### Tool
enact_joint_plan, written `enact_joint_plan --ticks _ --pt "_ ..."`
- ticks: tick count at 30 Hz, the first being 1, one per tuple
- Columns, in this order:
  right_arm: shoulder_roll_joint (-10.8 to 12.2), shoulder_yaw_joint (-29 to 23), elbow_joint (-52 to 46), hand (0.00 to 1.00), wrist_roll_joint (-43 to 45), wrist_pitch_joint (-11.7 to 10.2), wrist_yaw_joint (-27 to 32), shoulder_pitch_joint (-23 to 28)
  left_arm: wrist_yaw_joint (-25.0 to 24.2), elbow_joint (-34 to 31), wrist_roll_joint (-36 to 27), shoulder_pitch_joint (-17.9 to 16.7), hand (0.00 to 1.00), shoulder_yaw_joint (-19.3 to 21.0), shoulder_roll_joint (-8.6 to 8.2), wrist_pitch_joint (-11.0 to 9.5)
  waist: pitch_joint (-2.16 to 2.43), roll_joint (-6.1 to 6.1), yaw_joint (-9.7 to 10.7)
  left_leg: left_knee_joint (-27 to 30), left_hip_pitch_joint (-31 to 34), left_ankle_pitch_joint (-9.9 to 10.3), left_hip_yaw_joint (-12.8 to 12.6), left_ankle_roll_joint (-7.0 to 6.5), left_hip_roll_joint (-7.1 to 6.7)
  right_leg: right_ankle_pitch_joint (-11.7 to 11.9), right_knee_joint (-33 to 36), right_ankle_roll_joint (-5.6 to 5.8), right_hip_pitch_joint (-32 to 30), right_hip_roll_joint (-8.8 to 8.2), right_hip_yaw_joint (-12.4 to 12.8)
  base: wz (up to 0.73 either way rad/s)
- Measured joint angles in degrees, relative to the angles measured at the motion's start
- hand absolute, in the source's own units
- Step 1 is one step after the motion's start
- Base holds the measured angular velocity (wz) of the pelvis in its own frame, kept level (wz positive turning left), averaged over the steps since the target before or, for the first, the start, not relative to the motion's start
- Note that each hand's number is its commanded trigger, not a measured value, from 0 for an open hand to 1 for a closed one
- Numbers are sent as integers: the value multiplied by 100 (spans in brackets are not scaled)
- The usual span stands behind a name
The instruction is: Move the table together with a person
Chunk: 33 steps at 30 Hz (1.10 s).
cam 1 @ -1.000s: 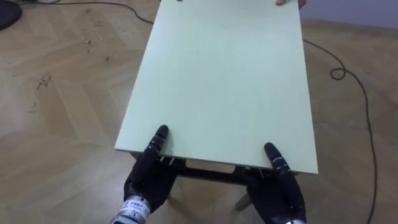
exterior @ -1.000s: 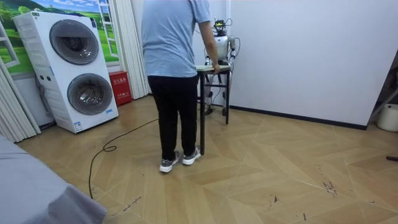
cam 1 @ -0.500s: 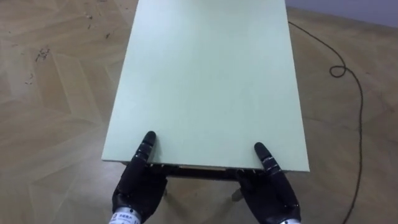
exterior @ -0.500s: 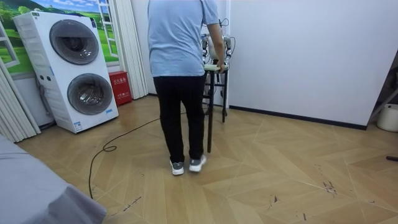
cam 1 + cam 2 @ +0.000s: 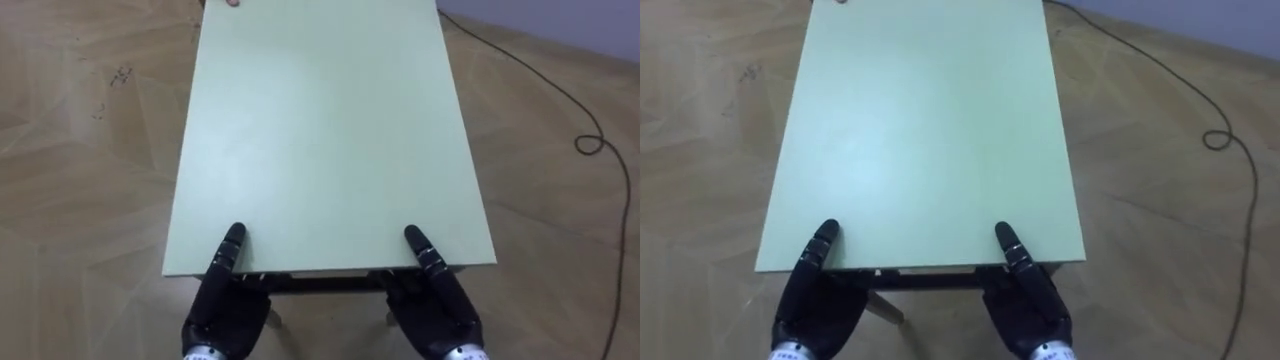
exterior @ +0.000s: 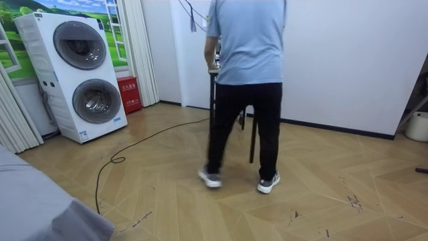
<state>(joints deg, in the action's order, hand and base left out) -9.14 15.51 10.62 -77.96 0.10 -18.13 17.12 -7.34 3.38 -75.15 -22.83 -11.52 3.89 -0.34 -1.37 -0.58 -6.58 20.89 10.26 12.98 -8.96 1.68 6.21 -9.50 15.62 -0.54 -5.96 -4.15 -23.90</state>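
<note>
The person (image 6: 247, 80) has stepped toward the room view's right since a moment ago, and the table (image 5: 320, 130) has gone along, carried between the person and the robot. The left hand (image 5: 225, 300) and the right hand (image 5: 435, 305) each pinch the table's near edge, thumb on top and the rest tucked under, so the top stays flat and does not slip. The person holds the far edge, so I think both must walk together.
</note>
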Motion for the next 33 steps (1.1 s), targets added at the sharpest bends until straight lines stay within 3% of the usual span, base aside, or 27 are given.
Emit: enact_joint_plan --ticks 8,13,17,19,21,22,24,27,33 --pt "18 1 -20 100 172 15 63 -88 -7 -9 -94 -55 100 0 -3 -102 9 -55 -24 -126 13 -120 259 -58 -202 -65 -6 91 113 -158 -225 24" --pt "63 61 -20 100 202 17 153 -141 11 -10 -139 -72 100 -21 -5 -231 2 -65 -125 -125 9 -128 258 -97 -291 -100 194 150 57 -297 -198 6" --pt "84 85 -20 100 207 17 207 -197 53 -8 -172 -73 100 -38 -15 -271 -21 -103 -126 -98 44 -97 285 -207 -370 -149 633 230 -50 -482 -168 14" --pt "84 80 -20 100 205 17 222 -191 71 -8 -171 -72 100 -56 -17 -270 -29 -116 -105 -49 71 -86 378 -274 -473 -189 839 288 -105 -590 -105 36" --pt "62 69 -21 100 208 11 221 -159 73 -8 -157 -70 100 -55 -15 -271 -32 -127 103 78 225 -95 764 -358 -674 -236 913 366 -59 -673 39 92" --pt "63 67 -30 100 194 1 212 -108 73 -8 -107 -68 100 -64 -14 -271 -31 -126 204 81 231 -137 987 -414 -798 -260 902 399 -2 -687 232 104" --pt "62 69 -37 100 164 -2 210 -72 73 -3 -53 -53 100 -110 -3 -273 -34 -116 319 78 228 -187 1221 -466 -904 -302 850 459 75 -678 624 78" --pt "89 73 -37 100 141 -2 219 -58 86 -4 -53 -45 100 -105 2 -273 -42 -87 304 86 200 -232 1425 -495 -1094 -332 431 508 352 -623 967 49" --pt "72 101 -45 100 74 -2 219 -103 86 -127 -58 -46 100 -86 124 -290 -65 116 126 80 318 -297 1799 -381 -1123 -321 -82 517 628 -420 1029 38"
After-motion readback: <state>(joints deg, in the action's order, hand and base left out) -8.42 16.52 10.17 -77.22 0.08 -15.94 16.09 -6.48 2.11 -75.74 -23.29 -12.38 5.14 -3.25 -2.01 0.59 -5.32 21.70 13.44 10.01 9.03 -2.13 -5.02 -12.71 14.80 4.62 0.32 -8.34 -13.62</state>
